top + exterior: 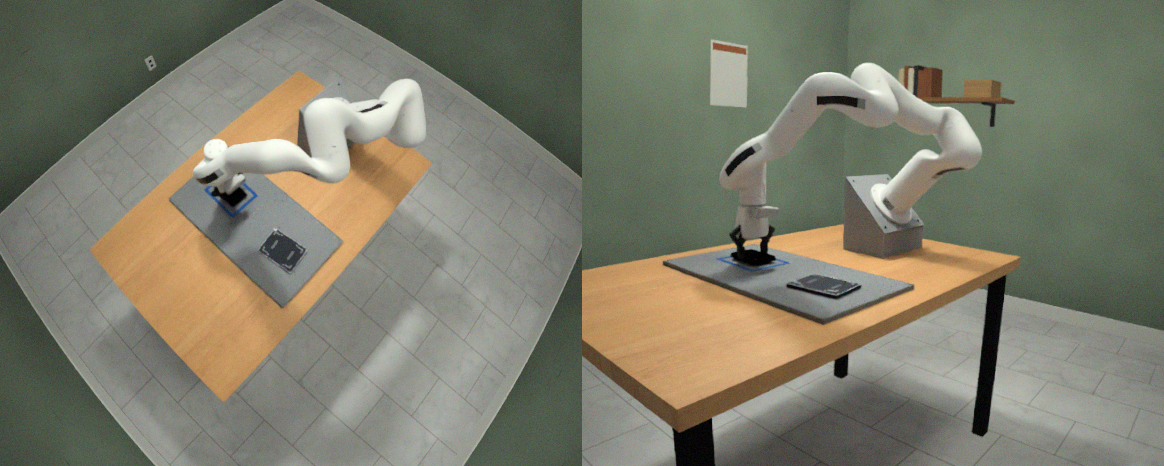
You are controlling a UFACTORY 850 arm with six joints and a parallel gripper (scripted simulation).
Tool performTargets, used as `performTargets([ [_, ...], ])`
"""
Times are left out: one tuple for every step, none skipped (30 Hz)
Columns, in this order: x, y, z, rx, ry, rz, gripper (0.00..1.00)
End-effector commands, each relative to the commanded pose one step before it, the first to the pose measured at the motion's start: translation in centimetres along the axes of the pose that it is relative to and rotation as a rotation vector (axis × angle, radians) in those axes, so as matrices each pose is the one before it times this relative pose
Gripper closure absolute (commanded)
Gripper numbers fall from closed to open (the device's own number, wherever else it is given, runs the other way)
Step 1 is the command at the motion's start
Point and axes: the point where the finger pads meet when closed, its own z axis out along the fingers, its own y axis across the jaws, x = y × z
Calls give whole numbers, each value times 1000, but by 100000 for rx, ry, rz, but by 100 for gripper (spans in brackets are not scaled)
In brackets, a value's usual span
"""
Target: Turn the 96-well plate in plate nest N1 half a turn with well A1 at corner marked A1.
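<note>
On the wooden bench [732, 350] lies a long grey mat [732, 277], and at the bench's far side a grey wedge pedestal [862, 220] carries the white arm [862, 95], which reaches over and down to the mat's far end. Nearer the mat's other end sits the dark plate nest [283, 250], with nothing in it. Inside a blue-outlined rectangle [251, 198], the black 96-well plate [754, 258] rests low on the mat, with the gripper [752, 246] directly above it, fingers clamped wide on the plate's sides.
</note>
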Motion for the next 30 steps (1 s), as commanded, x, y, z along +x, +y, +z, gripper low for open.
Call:
performTargets([
  [-17, 94, -25, -175, -62, -56, 100],
  [0, 0, 17, 0, 0, 0, 100],
  [0, 0, 17, 0, 0, 0, 100],
  [0, 0, 17, 0, 0, 0, 100],
  [0, 0, 17, 0, 0, 0, 100],
  [0, 0, 17, 0, 0, 0, 100],
  [0, 0, 17, 0, 0, 0, 100],
  [0, 0, 17, 0, 0, 0, 100],
  [0, 0, 17, 0, 0, 0, 100],
  [0, 0, 17, 0, 0, 0, 100],
  [0, 0, 17, 0, 0, 0, 100],
  [0, 0, 17, 0, 0, 0, 100],
  [0, 0, 17, 0, 0, 0, 100],
  [0, 0, 17, 0, 0, 0, 100],
  [0, 0, 17, 0, 0, 0, 100],
  [0, 0, 17, 0, 0, 0, 100],
  [0, 0, 0, 0, 0, 0, 100],
  [0, 0, 0, 0, 0, 0, 100],
  [0, 0, 17, 0, 0, 0, 100],
  [0, 0, 17, 0, 0, 0, 100],
  [0, 0, 17, 0, 0, 0, 100],
  [0, 0, 17, 0, 0, 0, 100],
  [0, 0, 17, 0, 0, 0, 100],
  [0, 0, 17, 0, 0, 0, 100],
  [0, 0, 17, 0, 0, 0, 100],
  [0, 0, 17, 0, 0, 0, 100],
  [0, 0, 17, 0, 0, 0, 100],
  [0, 0, 17, 0, 0, 0, 100],
  [0, 0, 17, 0, 0, 0, 100],
  [0, 0, 17, 0, 0, 0, 100],
])
